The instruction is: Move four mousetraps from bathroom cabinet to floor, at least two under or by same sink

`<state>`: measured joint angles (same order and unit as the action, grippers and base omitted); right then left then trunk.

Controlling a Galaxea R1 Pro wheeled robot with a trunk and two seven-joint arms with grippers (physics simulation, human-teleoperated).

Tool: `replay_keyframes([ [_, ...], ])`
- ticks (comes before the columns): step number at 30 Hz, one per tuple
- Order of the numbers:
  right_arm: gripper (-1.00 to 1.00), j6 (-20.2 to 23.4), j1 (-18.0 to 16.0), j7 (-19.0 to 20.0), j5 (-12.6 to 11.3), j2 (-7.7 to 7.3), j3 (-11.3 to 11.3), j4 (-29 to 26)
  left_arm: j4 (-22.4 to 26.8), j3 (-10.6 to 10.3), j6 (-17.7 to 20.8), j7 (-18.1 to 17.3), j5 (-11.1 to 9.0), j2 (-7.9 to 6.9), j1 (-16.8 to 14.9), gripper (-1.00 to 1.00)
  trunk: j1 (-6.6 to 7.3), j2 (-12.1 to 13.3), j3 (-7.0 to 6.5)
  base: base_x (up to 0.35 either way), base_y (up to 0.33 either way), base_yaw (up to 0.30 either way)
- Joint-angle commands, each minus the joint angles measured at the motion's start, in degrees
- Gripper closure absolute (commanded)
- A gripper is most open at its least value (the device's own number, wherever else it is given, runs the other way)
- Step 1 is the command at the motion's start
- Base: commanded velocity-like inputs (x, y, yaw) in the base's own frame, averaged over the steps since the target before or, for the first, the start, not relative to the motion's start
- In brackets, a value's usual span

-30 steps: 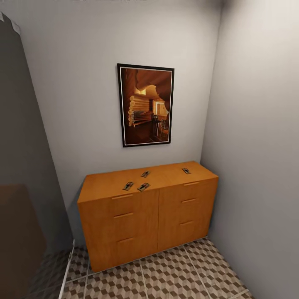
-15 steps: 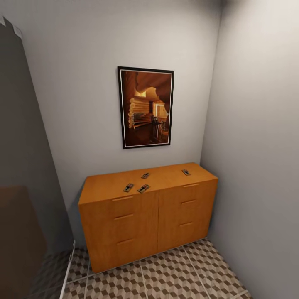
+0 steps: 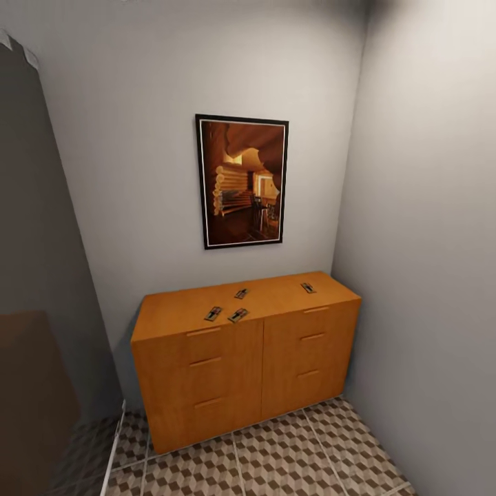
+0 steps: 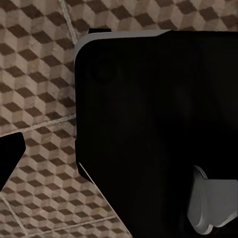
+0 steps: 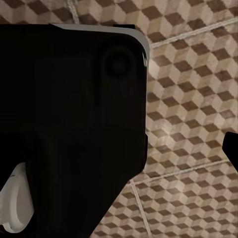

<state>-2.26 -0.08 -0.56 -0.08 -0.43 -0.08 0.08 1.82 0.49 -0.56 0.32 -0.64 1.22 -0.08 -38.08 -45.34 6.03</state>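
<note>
In the head view, several mousetraps lie flat on top of the orange-brown cabinet [image 3: 207, 358] against the far wall. Two of them sit side by side near its front edge [image 3: 213, 313] [image 3: 238, 315], one lies behind them [image 3: 241, 293], and another is toward the right end [image 3: 307, 287]. The cube-patterned bathroom floor [image 3: 289, 455] spreads in front of the cabinet. Both wrist views look down on the same tiles [image 4: 39, 74] [image 5: 198, 74] past a black part of the robot. A dark tip [image 4: 7, 153] [image 5: 232, 146] pokes in at the edge of each. The sink is out of view.
A framed picture [image 3: 241, 180] hangs above the cabinet. A grey wall [image 3: 427, 275] closes the right side, right beside the cabinet's end. At the left stand a dark grey panel [image 3: 34, 207] and a dark brown block [image 3: 31, 393].
The whole head picture has slid down slightly, so the camera has shifted. The mousetraps and the cabinet have not moved.
</note>
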Motion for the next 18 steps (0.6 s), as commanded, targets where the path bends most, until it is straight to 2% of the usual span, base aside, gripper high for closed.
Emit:
replay_keyframes([
  [1, -1.00, -0.2, 0.0, -0.1, 0.0, 0.00, 0.0, 0.0, 0.0, 0.0, -0.1, 0.0, -0.1, 0.01, 0.0, -1.00, 0.22, 0.4, -0.12, 0.000, 0.000, 0.000],
  [4, -1.00, -0.2, 0.0, -0.1, 0.0, -0.01, 0.0, 0.0, 0.0, 0.0, -0.1, 0.0, -0.1, 0.01, 0.0, -1.00, 0.87, 1.6, -0.66, 0.000, 0.000, 0.000],
  [18, -1.00, -0.2, 0.0, -0.1, -0.1, -0.01, 0.0, 0.0, 0.0, 0.0, -0.1, 0.0, -0.1, 0.03, 0.0, -1.00, 0.87, 1.6, -0.66, 0.000, 0.000, 0.000],
])
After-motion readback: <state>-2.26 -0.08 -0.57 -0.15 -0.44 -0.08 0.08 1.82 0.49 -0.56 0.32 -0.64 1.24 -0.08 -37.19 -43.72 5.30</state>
